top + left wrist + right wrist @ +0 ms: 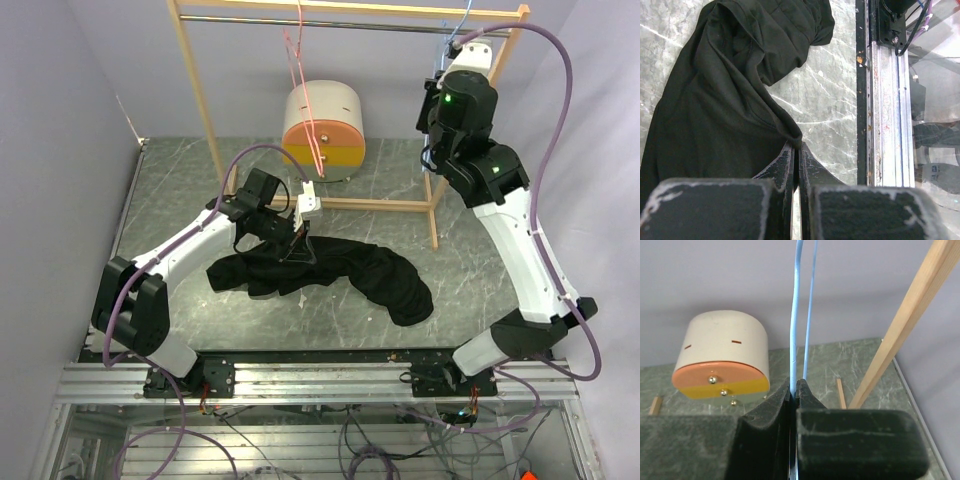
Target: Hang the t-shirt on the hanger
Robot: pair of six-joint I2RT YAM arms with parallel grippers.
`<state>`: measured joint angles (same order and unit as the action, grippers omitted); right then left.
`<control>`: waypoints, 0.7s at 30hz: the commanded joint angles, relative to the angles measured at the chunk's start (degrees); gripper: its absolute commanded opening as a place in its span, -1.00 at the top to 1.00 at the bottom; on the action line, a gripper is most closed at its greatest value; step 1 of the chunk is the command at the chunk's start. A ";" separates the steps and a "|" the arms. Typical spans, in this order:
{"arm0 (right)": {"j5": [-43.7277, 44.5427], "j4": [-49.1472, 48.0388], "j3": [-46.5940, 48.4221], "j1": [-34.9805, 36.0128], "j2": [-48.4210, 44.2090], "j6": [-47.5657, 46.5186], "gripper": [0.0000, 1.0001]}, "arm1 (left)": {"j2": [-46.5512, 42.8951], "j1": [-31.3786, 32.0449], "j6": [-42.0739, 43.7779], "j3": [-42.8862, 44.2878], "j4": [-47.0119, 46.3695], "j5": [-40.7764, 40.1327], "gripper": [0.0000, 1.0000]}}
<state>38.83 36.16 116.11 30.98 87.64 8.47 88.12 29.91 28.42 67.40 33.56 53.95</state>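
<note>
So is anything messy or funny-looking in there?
Yes. The t-shirt is a crumpled heap on the table, with one fold pinched up by the left gripper. Behind the wooden rack, a cream and orange cabinet with a rounded top stands upright.

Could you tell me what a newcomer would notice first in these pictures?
The black t-shirt lies crumpled on the table, the left gripper pinching its edge. At the wooden rack's right end, the right gripper is shut on the light-blue hanger. A pink-red hanger hangs mid-rail.
</note>
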 commanded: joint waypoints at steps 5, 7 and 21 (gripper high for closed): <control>-5.31 -2.49 -1.75 0.26 -2.83 -2.76 1.00 | 0.91 0.59 -0.48 1.86 -1.98 -0.25 0.85; -6.83 -0.83 -1.69 0.24 -3.18 -2.36 1.00 | 0.76 0.58 -0.27 1.86 -1.77 -0.40 0.85; -15.92 8.08 -3.51 0.27 -9.92 -1.98 1.00 | 1.14 0.54 -0.52 2.00 -2.62 -3.34 0.86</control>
<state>26.50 39.99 110.48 30.98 78.52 6.96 88.73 29.95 28.12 67.66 32.36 51.64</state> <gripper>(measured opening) 0.018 0.083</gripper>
